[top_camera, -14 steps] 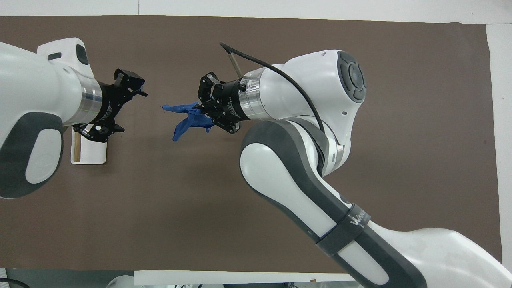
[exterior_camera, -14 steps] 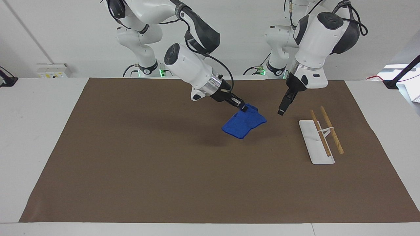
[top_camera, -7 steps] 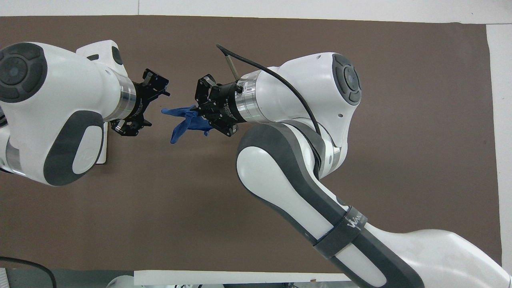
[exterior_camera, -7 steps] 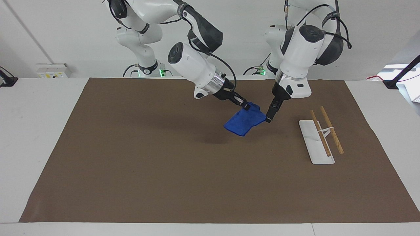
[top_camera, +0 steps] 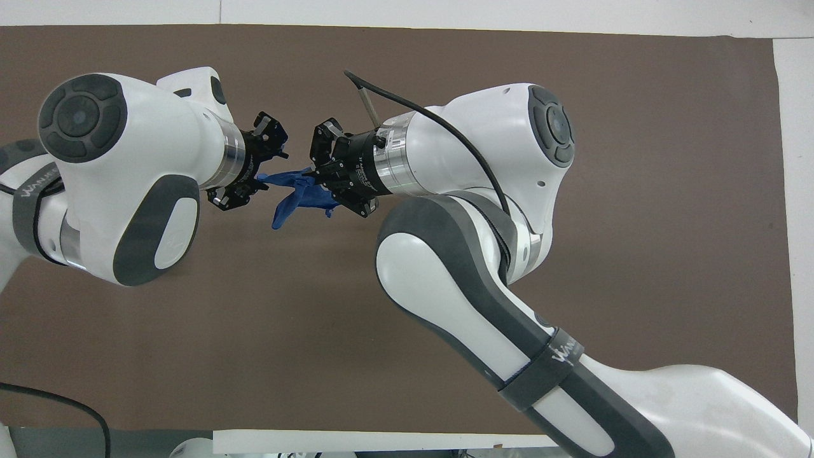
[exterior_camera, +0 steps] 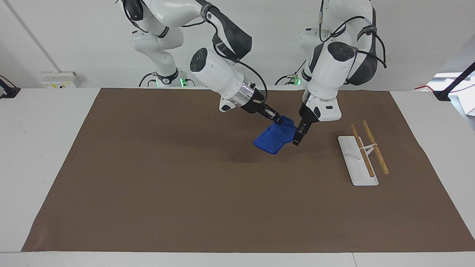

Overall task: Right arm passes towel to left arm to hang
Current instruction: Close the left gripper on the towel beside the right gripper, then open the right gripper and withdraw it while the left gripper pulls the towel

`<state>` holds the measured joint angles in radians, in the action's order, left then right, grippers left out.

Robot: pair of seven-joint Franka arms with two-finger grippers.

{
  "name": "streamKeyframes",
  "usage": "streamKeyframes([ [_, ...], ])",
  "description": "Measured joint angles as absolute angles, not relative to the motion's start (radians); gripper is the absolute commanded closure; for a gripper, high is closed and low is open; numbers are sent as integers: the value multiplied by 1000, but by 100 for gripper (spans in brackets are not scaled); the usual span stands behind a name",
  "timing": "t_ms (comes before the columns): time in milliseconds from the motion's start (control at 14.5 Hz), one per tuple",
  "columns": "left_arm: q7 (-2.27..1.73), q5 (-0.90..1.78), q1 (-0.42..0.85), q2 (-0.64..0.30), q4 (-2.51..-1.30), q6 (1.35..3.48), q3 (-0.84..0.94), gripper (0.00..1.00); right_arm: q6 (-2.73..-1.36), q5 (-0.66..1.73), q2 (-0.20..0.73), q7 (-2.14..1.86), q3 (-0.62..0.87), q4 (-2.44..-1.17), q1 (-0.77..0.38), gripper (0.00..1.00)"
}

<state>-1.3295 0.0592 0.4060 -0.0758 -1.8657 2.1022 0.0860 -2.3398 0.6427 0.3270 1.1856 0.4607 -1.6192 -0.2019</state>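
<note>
**Two grippers meet at one blue towel**

Going left to right in the facing view: the right gripper (exterior_camera: 277,119) is clamped on the upper corner of the towel (exterior_camera: 274,138), which hangs in the air over the middle of the brown mat (exterior_camera: 148,178). Next, the left gripper (exterior_camera: 297,140) sits at the towel's other edge, its fingers apparently either side of the cloth; they have not closed yet. A white rack (exterior_camera: 357,159) with two wooden rods stands toward the left arm's end.
</note>
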Motion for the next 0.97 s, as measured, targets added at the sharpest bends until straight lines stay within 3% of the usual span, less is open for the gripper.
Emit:
streamKeyframes([
  [69,-1331,59,411,-76,-1866,2095,86,87,-2340,643,327,1186,461,-1619,-202,100],
  [208,-1332,59,415,-76,-1866,2071,86,98,-2340,643,327,1186,461,-1619,-202,100],
  [484,-1332,59,415,-76,-1861,2059,84,100,-2340,643,327,1186,461,-1619,-202,97],
  [553,-1332,59,415,-76,-1851,2043,83,100,-2340,643,327,1186,460,-1619,-202,64],
  [623,-1332,59,414,-75,-1834,2019,80,100,-2340,643,327,1186,460,-1619,-202,5],
  [692,-1331,53,414,-74,-1816,1988,78,100,-2340,641,327,1183,460,-1619,-202,0],
  [969,-1280,-23,404,-62,-1795,1904,67,100,-2339,493,327,1145,450,-1621,-198,0],
])
